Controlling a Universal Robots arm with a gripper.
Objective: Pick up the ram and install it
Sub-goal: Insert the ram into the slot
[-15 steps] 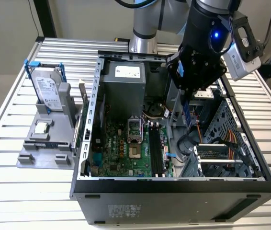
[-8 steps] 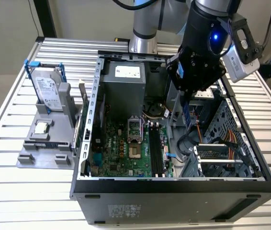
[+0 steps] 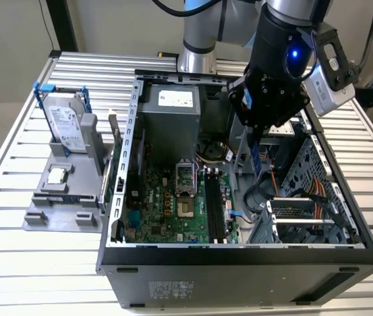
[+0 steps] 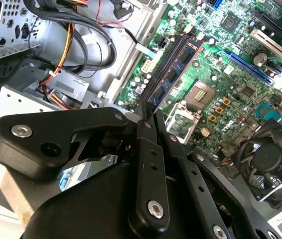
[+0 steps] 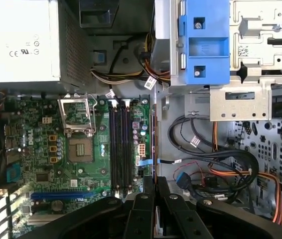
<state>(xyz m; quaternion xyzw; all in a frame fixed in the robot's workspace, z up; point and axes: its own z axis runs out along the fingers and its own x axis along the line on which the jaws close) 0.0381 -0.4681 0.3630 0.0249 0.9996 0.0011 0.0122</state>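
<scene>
My gripper (image 3: 256, 137) is shut on the ram (image 3: 258, 160), a thin dark-blue stick that hangs downward over the open computer case (image 3: 127, 131). It is held above the case floor, to the exterior view's right of the black memory slots (image 3: 216, 207) on the green motherboard (image 3: 167, 210). In the second wrist view the ram (image 4: 173, 74) shows its dark chips and sticks out from the gripper (image 4: 150, 113). The first wrist view shows the ram (image 5: 154, 144) edge-on, reaching out from the gripper (image 5: 154, 183) beside the memory slots (image 5: 120, 149).
A grey power supply (image 3: 173, 112) fills the case's back. Orange and black cables (image 3: 305, 194) lie at the exterior view's right, near a metal drive cage (image 3: 305, 224). A hard drive in a blue bracket (image 3: 64, 125) stands on a grey stand outside the case. A blue drive bracket (image 5: 203, 42) sits inside.
</scene>
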